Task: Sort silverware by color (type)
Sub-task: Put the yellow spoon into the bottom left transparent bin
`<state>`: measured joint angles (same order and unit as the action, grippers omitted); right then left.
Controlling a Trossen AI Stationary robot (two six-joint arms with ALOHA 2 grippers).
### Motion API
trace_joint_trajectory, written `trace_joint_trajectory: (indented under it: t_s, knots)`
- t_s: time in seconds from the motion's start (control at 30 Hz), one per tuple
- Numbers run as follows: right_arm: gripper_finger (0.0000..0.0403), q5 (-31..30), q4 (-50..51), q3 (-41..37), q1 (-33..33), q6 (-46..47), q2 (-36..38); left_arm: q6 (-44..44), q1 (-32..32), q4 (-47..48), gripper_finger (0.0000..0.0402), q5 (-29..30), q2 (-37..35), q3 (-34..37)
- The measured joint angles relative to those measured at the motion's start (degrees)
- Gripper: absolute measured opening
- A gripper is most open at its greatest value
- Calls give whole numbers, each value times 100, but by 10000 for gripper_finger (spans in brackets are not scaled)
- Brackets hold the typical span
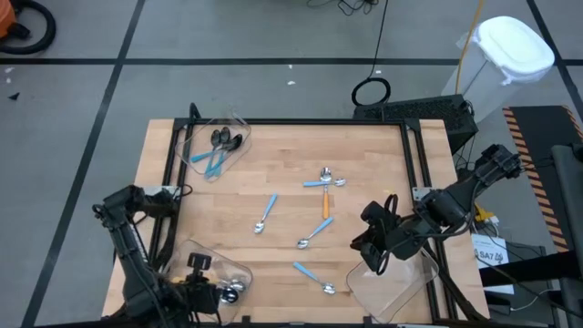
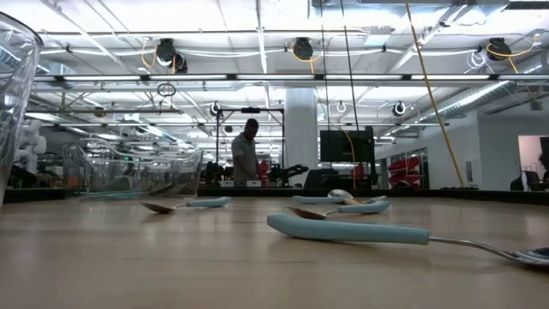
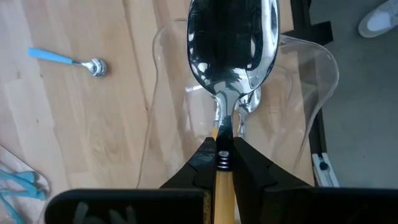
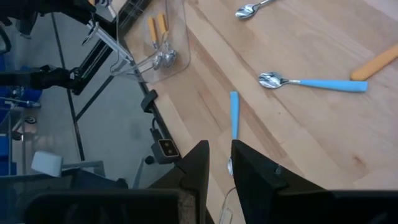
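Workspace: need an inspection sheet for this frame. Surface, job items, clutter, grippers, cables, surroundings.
Surface: wooden table, dark frame rails along its edges.
Job's things: loose spoons mid-table, including blue-handled spoon and orange-handled spoon; blue-handled spoons in far-left bin; orange-handled spoons in near-left bin.
Clutter: empty bin near right gripper.
Grippers: left gripper shut on held spoon, orange handle, over near-left bin; right gripper open, empty, over the table beside the empty bin.
Cables: coiled cable on floor behind table.
Surroundings: person standing in room beyond; white bin at right.
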<state>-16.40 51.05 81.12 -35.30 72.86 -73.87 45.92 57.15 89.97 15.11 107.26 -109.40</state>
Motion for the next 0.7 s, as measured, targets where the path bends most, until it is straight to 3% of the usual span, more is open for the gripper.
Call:
trace_joint_trajectory:
  t_s: [0.5, 0.7]
  knots:
    - [66, -24, -1, 0, -5, 22, -2, -294, 197, -29, 28, 289, 0, 1060]
    - [66, -341, 19, 0, -3, 12, -4, -234, 206, -623, 28, 287, 0, 1254]
